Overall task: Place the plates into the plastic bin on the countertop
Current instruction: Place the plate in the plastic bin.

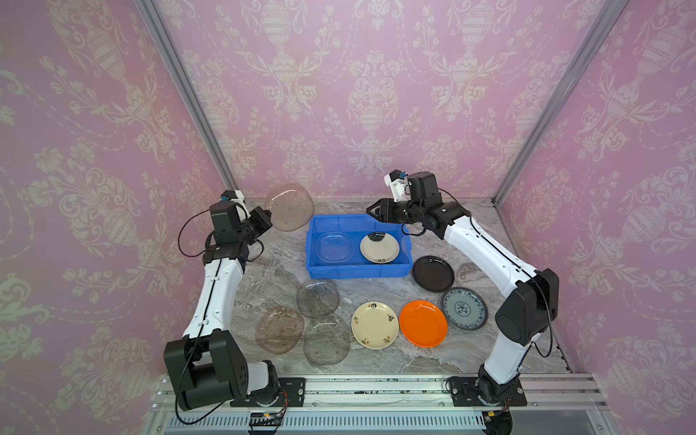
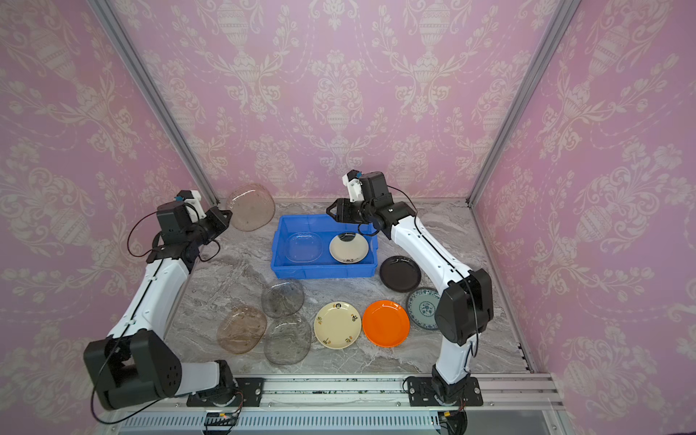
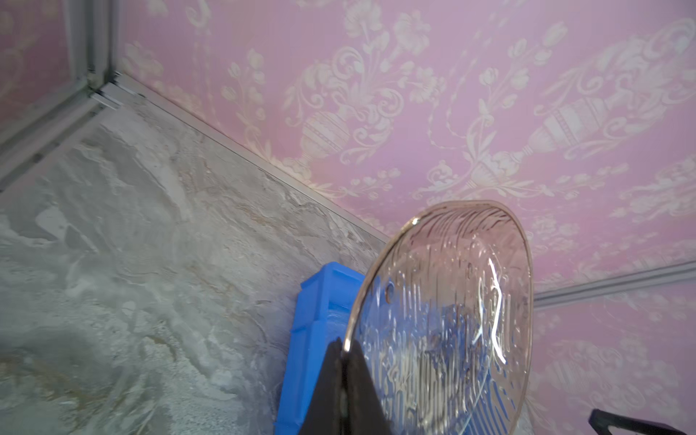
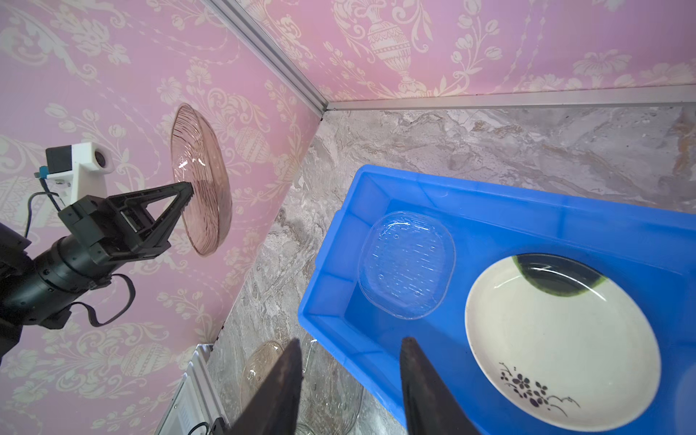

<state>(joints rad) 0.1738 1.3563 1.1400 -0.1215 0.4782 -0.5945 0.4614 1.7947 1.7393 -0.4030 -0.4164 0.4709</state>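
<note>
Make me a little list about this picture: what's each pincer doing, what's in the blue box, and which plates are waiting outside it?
Left pincer: shut on the rim of the pinkish glass plate, lifted beside the blue bin
Right pincer: open, empty, above the bin
In bin: clear glass plate, cream flower-print plate
On countertop: black plate, blue-and-white plate, orange plate, cream plate with motifs, amber glass plate, grey glass plate, second grey glass plate

The pinkish plate point(image 1: 289, 206) is clear ribbed glass, the bin point(image 1: 357, 269) smooth blue plastic, the surface point(image 1: 278, 263) matt veined marble, and the orange plate point(image 1: 423, 323) glossy.
</note>
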